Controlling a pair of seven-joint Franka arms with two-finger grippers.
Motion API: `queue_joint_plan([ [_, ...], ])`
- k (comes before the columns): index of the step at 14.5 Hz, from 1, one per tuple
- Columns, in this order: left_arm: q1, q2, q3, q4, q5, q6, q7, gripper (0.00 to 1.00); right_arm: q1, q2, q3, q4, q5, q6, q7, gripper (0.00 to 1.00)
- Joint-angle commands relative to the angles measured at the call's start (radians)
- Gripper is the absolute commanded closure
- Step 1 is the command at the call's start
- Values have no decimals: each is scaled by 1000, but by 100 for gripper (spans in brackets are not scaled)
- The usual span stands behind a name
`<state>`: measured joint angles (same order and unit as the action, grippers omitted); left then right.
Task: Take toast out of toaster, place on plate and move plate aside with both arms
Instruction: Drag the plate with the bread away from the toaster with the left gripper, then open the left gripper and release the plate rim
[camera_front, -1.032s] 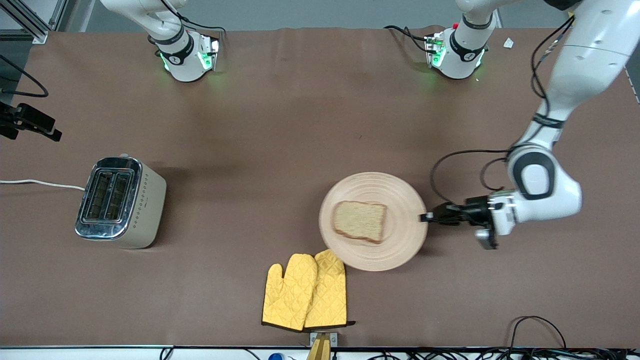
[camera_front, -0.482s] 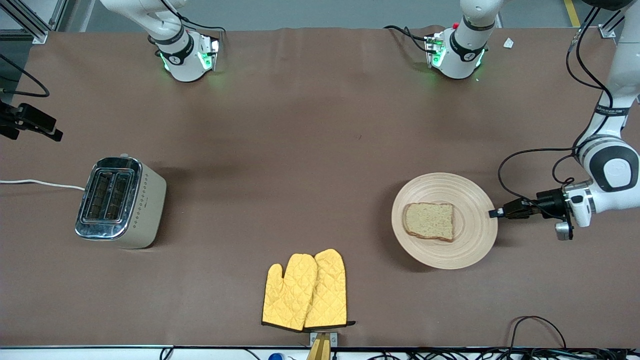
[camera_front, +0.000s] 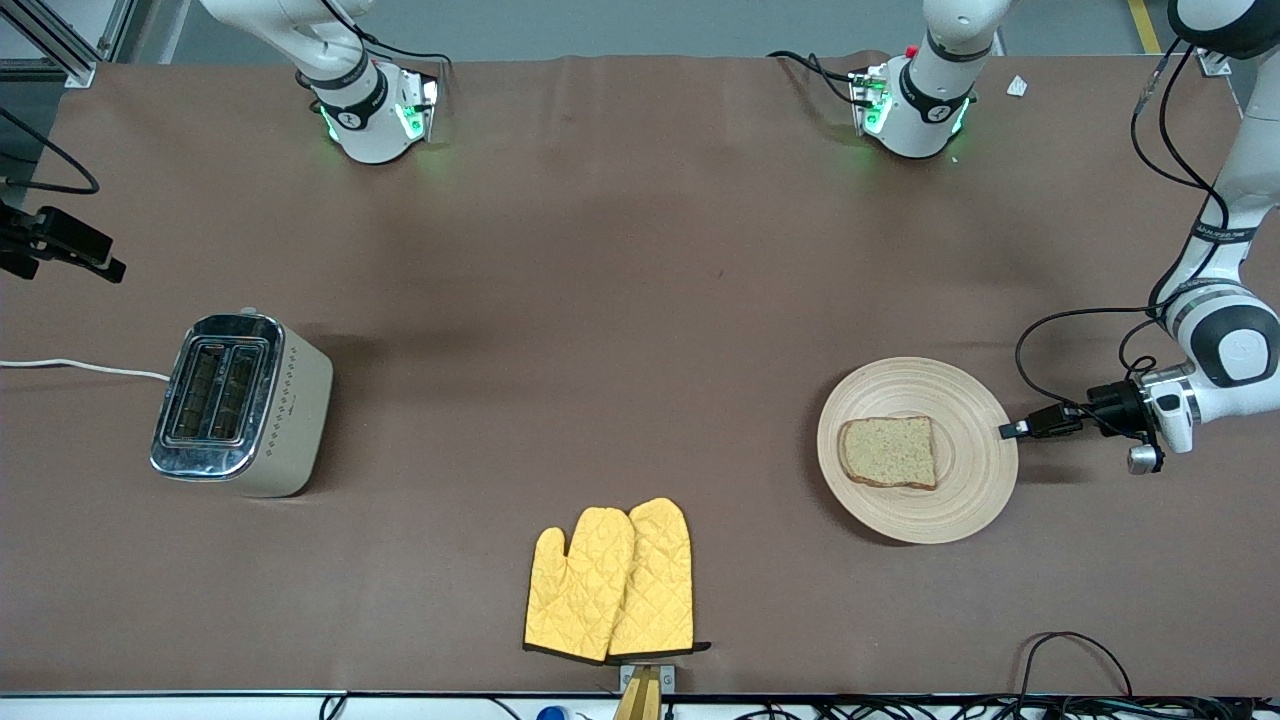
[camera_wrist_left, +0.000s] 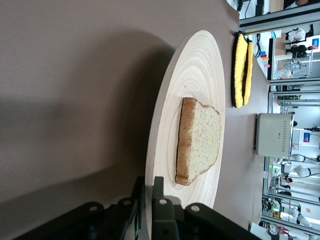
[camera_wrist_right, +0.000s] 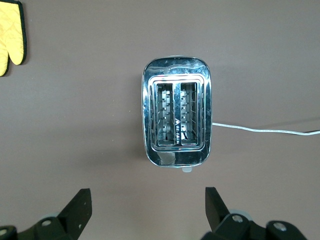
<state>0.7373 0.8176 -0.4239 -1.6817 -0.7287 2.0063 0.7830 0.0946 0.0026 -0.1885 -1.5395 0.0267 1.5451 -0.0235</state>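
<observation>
Plate near yellow mitts

Brown toast flat on round beige plate

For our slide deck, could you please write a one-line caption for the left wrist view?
Left gripper clamps the rim of the plate, the toast lying flat on it.
</observation>
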Motion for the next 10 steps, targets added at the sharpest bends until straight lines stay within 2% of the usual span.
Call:
queue_joint_plan([
  [1,1,6,19,30,-1,-31,-1,91,-3,-18,7,-8,-17,-8,-3,0],
  [3,-6,6,22,40,2,-32,-7,50,-3,-18,7,-8,-17,-10,-3,0],
  [4,-7,5,22,45,12,-32,-13,1,-3,-18,7,-8,-17,-10,-3,0],
  [8,-25,-40,-1,108,158,-34,-118,0,-3,-18,7,-8,-16,-10,-1,0],
  [10,-32,-96,-62,134,288,-34,-238,0,-3,-18,7,-8,-17,-10,-1,0],
])
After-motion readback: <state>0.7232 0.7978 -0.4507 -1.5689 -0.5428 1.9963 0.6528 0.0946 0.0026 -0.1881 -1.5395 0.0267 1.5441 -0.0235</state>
